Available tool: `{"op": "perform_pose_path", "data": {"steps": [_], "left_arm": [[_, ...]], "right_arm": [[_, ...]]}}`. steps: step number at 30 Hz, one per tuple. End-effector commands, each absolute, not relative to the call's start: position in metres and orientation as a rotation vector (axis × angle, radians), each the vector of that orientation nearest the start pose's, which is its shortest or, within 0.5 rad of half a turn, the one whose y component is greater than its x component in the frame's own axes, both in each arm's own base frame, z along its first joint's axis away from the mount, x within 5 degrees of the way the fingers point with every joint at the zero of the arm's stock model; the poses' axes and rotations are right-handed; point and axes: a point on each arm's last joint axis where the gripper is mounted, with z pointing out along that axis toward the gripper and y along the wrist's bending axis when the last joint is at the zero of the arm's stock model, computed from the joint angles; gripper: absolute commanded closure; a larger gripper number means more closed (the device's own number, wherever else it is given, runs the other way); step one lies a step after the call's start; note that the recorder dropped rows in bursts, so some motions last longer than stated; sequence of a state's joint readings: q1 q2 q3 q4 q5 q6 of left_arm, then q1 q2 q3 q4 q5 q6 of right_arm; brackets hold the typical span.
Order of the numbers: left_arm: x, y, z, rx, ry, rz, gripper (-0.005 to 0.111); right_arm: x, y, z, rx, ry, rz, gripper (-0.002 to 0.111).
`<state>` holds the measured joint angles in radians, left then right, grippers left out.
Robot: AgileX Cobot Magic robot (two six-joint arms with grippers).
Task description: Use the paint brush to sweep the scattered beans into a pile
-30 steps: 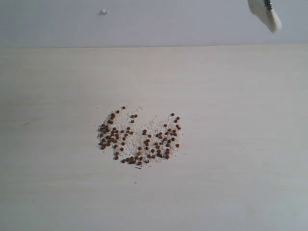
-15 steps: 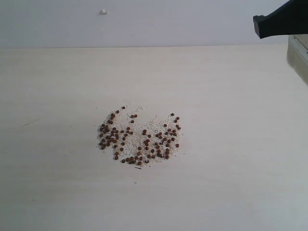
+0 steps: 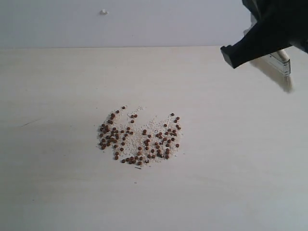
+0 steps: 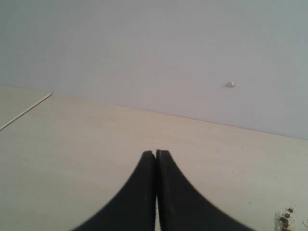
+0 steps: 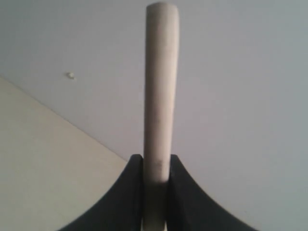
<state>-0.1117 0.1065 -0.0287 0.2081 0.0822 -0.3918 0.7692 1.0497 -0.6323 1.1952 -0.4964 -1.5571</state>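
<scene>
1. While the right gripper [image 5: 156,160] has its jaws shut on the paint brush [image 3: 283,62] handle, move slowly so the brush does not slip.
2. The brush is in the upper right of the outside picture, well apart from the beans [image 3: 139,138], which lie loose near the middle of the table [image 3: 53,192].
3. Set the bristles down just beside the right edge of the patch.
4. Push with small, soft strokes toward the middle.
5. The left gripper [image 4: 155,155] has its jaws pressed together, holding nothing; leave it aside.
</scene>
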Motion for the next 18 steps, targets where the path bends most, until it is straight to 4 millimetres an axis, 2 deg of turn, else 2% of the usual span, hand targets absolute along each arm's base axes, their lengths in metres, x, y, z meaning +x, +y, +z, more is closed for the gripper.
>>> {"op": "perform_pose_path", "data": {"steps": [1,7,11,14,18], "left_arm": [[0.064,-0.005,0.207,-0.085,1.651,-0.22,0.107],[0.064,-0.005,0.207,-0.085,1.651,-0.22,0.107],[0.064,-0.005,0.207,-0.085,1.651,-0.22,0.107],[0.064,-0.005,0.207,-0.085,1.651,-0.22,0.107],[0.064,-0.005,0.207,-0.085,1.651,-0.22,0.107]], "right_arm": [[0.177,0.13,0.31,-0.825,1.501,-0.111,0.108],[0.175,0.135,0.3,-0.962,1.447,-0.152,0.108],[0.188,0.124,0.314,-0.699,1.396,-0.07,0.108],[0.197,0.12,0.318,-0.636,1.335,0.033,0.108],[0.215,0.111,0.308,-0.647,1.367,0.076,0.108]]}}
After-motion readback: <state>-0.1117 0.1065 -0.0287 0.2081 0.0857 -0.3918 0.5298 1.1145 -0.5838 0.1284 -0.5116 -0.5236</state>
